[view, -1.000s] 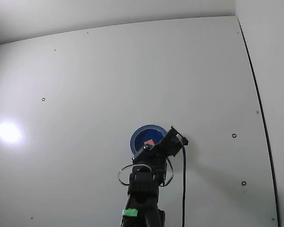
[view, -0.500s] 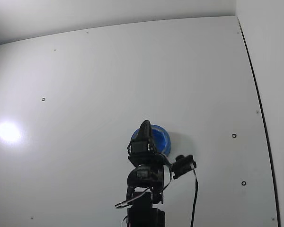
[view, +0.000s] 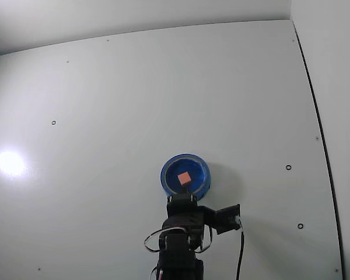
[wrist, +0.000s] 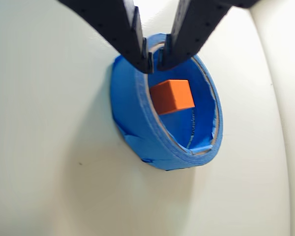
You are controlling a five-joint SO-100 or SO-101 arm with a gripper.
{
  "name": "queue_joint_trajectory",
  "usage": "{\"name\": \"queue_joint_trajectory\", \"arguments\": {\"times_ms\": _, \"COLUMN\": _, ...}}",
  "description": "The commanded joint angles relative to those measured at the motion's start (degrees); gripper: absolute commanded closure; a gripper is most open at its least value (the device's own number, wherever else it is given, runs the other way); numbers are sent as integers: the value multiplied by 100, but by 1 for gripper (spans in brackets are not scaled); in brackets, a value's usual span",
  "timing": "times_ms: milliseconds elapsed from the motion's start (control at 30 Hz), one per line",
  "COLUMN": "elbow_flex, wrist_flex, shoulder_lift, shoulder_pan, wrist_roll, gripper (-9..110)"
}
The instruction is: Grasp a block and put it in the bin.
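The worktop (view: 105, 116) was seen bare toward its far edge and both side edges, so open passage was offered there. The only obstacle was the bin (view: 185, 174), set near the middle of the worktop, with the block (view: 185, 178) lying inside it. In the wrist view, the end effector (wrist: 155, 61) was held just over the bin's rim (wrist: 137, 113), its jaws nearly closed with a narrow gap. The arm (view: 178, 245) occupied the near edge in front of the bin.

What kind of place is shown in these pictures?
Probably a bare robot test bench: a plain white table with small holes, holding only a blue bin, an orange-red block inside it, and the arm.
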Motion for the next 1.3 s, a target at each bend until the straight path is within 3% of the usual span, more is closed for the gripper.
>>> {"name": "queue_joint_trajectory", "arguments": {"times_ms": 0, "elbow_flex": -35, "wrist_flex": 633, "shoulder_lift": -18, "shoulder_pan": -343, "wrist_roll": -97, "gripper": 101}}
{"name": "queue_joint_trajectory", "arguments": {"times_ms": 233, "elbow_flex": -26, "wrist_flex": 879, "shoulder_lift": -18, "shoulder_pan": -817, "wrist_roll": -563, "gripper": 101}}
{"name": "queue_joint_trajectory", "arguments": {"times_ms": 1267, "elbow_flex": -26, "wrist_flex": 870, "shoulder_lift": -18, "shoulder_pan": -826, "wrist_roll": -185, "gripper": 101}}
